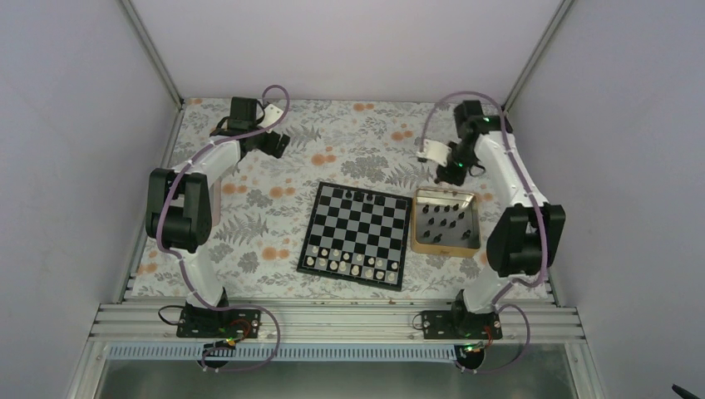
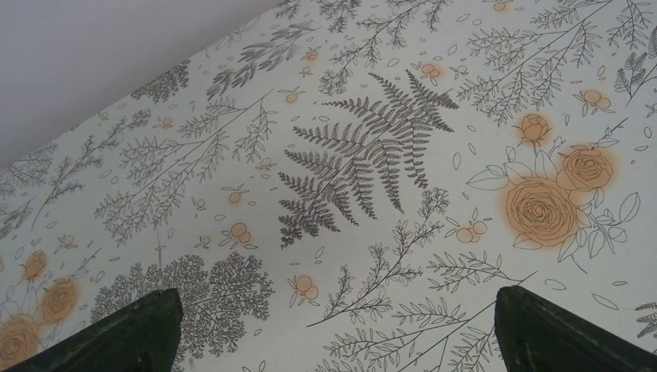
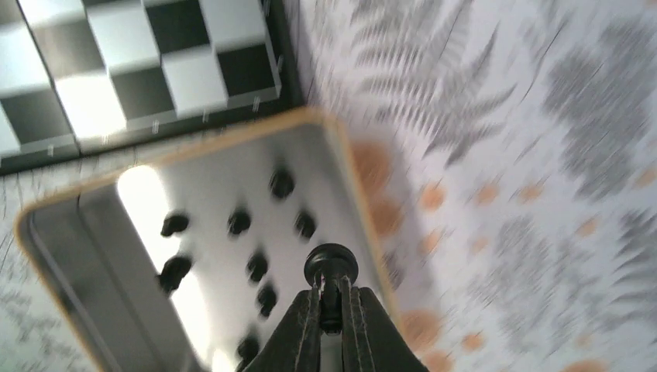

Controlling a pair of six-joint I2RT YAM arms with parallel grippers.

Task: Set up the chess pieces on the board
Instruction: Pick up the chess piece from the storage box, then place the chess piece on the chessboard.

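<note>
The task is past the halfway point. On the board [image 1: 357, 229] the white chessmen [image 1: 349, 264] fill the two near rows. The far side is almost bare: only a few black chess pieces [image 1: 359, 194] stand along the far row, and the rank in front of them looks vacant. The exact count is too small to tell.

Most of the black set lies scattered in the tray [image 1: 446, 248], which sits on the table [image 1: 249, 208] just beside the board's right edge.

The right gripper [image 3: 331, 298] hangs over the tray's far end. Its jaws are clamped on the stem of one black piece [image 3: 331, 265], whose round head pokes out past the fingertips. Several loose pieces show on the grey floor below it.

The left gripper [image 2: 337, 298] hovers over the floral table at the far left, well apart from the board. Its jaws are wide apart and hold nothing.

Judging by this, the held piece has yet to be carried across to a far-side square. After that, most of the black side remains to be fetched from the tray, piece by piece.
</note>
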